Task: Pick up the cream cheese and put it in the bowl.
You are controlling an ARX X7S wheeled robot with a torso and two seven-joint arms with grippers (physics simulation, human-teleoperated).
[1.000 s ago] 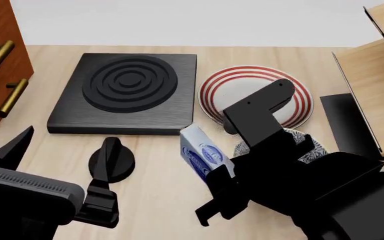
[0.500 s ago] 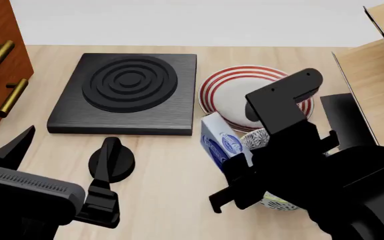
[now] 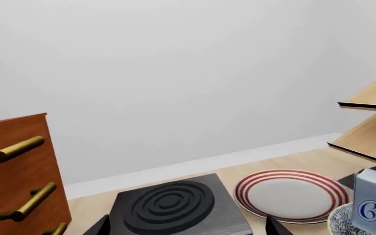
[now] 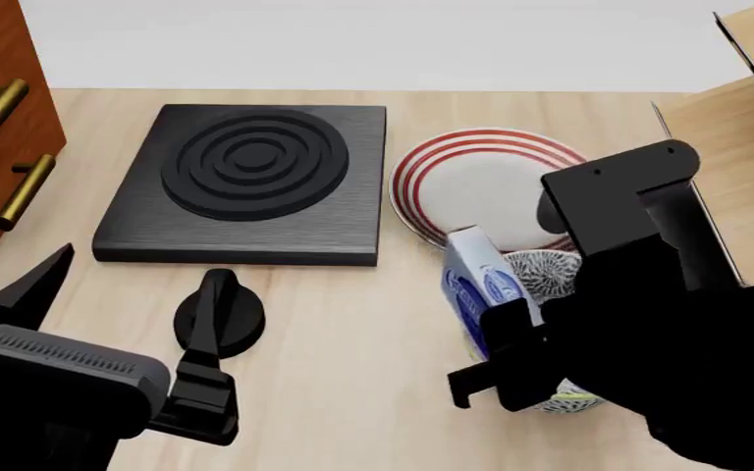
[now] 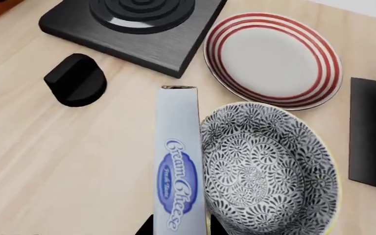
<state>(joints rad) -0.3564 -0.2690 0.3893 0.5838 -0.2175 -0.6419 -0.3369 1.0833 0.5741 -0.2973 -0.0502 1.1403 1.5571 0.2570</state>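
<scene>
The right pincer (image 4: 514, 339) is clamped on the cream cheese (image 5: 178, 166), whose blue oval label reads "Cream Cheese". The box hangs on edge just left of the bowl (image 5: 273, 171), above the surface (image 5: 64, 147). The left pincer (image 4: 36, 294) stands with its fingers apart at the near left.

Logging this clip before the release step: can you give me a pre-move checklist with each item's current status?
1. Cream cheese gripped by the right claw: ok, the box is held at its near end.
2. Box over the bowl: not ok, it sits beside the rim on the knob side.
3. Bowl free of contents: ok.
4. Striped plate apart from the bowl: ok.
5. Left claw out of the way: ok, off by the black knob.
6. Box clear of the bowl's rim: cannot tell.
</scene>
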